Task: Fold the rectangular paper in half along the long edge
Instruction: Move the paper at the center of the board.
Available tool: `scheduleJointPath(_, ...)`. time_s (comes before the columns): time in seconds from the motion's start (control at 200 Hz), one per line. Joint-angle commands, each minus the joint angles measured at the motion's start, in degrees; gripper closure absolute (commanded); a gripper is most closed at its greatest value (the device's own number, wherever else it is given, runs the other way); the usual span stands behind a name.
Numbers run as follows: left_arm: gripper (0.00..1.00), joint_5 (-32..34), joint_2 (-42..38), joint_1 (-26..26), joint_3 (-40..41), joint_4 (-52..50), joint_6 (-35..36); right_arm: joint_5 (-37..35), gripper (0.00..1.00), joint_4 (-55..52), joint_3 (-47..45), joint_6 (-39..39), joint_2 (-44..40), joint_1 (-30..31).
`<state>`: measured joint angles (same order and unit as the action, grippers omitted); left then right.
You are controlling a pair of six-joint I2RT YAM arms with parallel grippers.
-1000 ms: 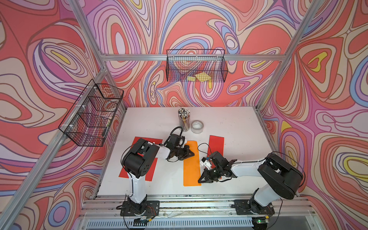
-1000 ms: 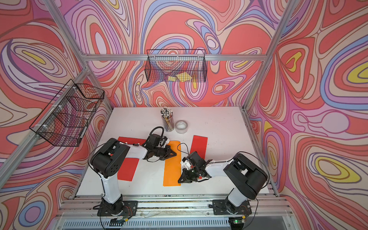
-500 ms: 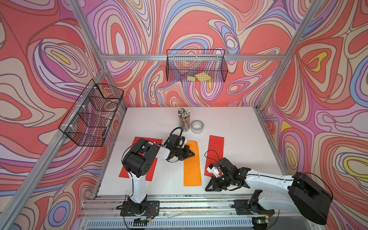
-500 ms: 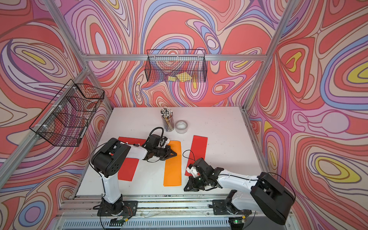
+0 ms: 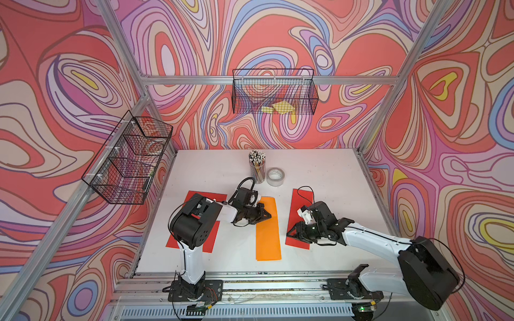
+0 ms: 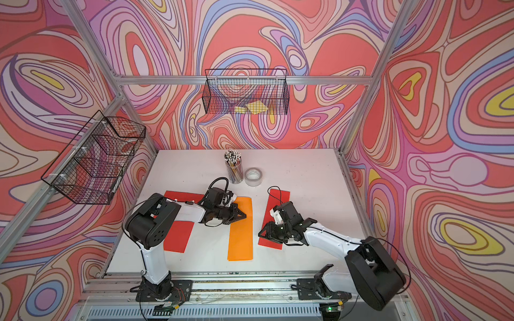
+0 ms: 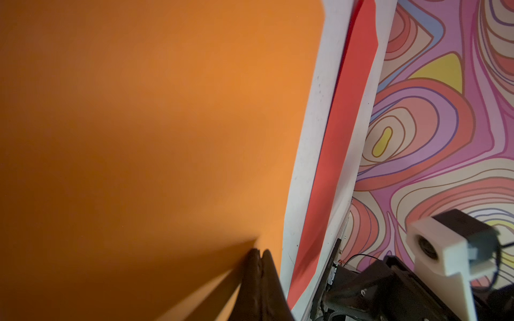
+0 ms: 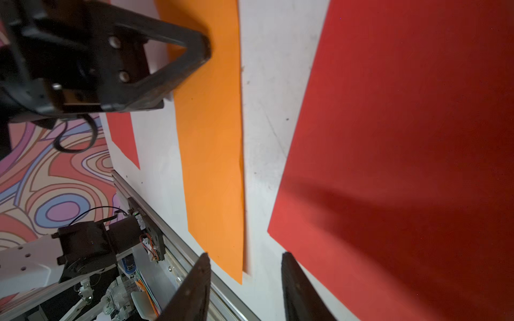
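The orange paper (image 5: pixel 267 233) lies flat as a narrow strip mid-counter (image 5: pixel 319 172), between two red sheets, one to its left (image 5: pixel 212 241) and one to its right (image 5: pixel 301 200). The left claw (image 5: pixel 268 215) is pressed together, its tips (image 7: pixel 258 254) down on the paper's far part. The right claw (image 8: pixel 246 254) is spread and holds nothing, above the left edge of the right red sheet.

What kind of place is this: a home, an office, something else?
Probably a robot test cell in a lab. A left arm and a right arm stand on a rail at a white table, a metal frame with patterned walls encloses it, and a wire basket hangs on the frame.
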<state>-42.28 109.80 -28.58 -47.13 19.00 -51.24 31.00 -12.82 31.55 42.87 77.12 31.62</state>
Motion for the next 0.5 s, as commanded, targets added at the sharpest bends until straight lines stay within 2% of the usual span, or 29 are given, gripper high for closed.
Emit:
scheduleJointPath(0.0,1.0,2.31,0.41,-0.38,1.54,-4.99,0.18,3.65,0.55,3.7,4.04,-3.58,4.8,-0.06)
scheduleJointPath(0.205,1.0,2.29,0.25,-0.39,2.04,-4.5,0.0,5.35,0.55,6.2,6.69,-4.48,13.16,-0.06)
scheduleJointPath(0.491,1.0,2.38,0.22,-0.43,2.15,-4.51,0.09,7.99,0.55,9.55,6.4,-3.33,17.74,0.83)
